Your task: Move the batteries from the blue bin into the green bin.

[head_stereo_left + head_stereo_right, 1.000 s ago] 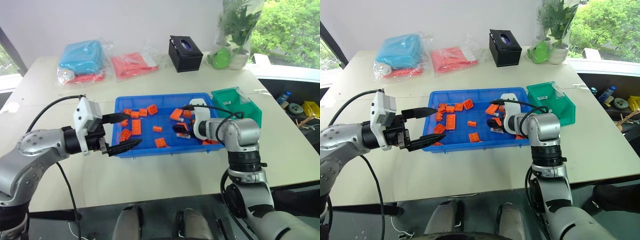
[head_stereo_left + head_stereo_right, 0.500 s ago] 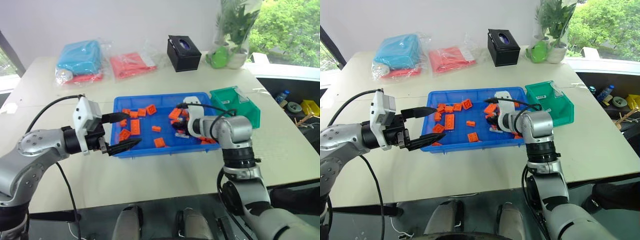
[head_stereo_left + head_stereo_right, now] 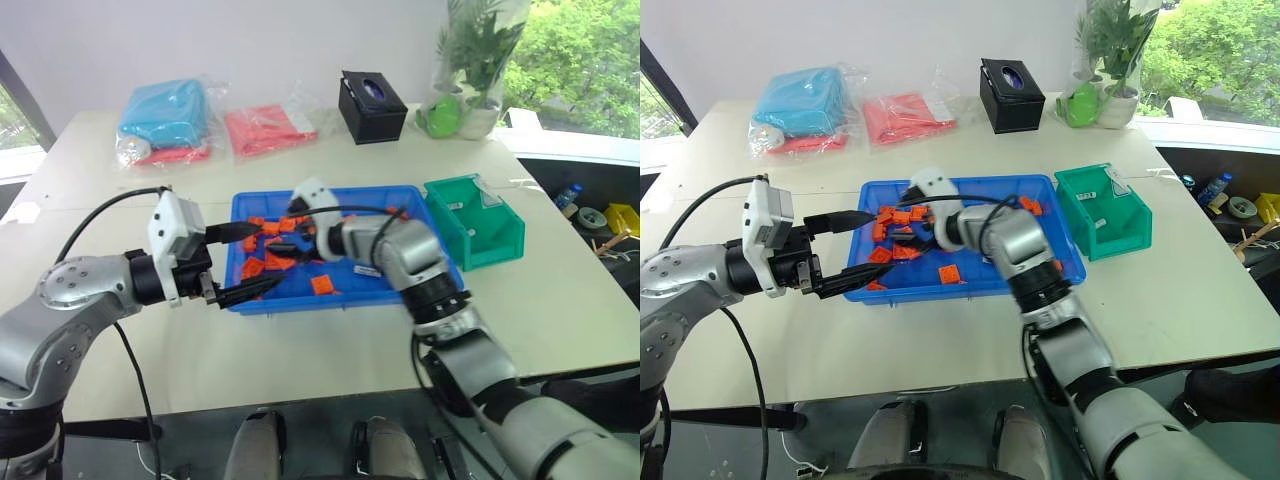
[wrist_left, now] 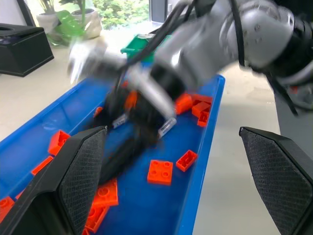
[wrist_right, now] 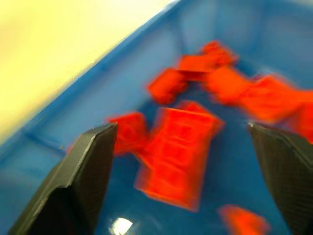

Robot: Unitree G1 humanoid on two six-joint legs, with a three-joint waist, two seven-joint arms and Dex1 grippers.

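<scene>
Reaching across the blue bin (image 3: pixel 330 300), the right tool (image 5: pixel 182 128) hangs over the bin's left half with its fingers spread wide and nothing between them. Below it lie orange bricks (image 5: pixel 176 152), no battery. The left tool (image 3: pixel 880 242) is also released and empty. It is parked at the blue bin's near left corner, with one finger over the bin floor and the other along the front rim.

Two batteries (image 4: pixel 166 126) can be made out. They lie on the blue bin's floor among the bricks, near the bin's middle and close under the right forearm. From the right tool they therefore lie back toward the bin's right end, the end next to the green bin (image 3: pixel 480 225). The right tool points away from them, toward the left end. The batteries' long axes seem to run slantwise across the bin floor rather than square to a wall, though I would not press that. By my reading the right arm is the nearer one, but it would have to draw back and turn to face the batteries.

How many batteries remain in the blue bin cannot be told, because the right arm covers much of the bin's middle. A pale glint on the floor under the right tool may be another battery or only a reflection. The green bin's inside is partly hidden by its own wall.
</scene>
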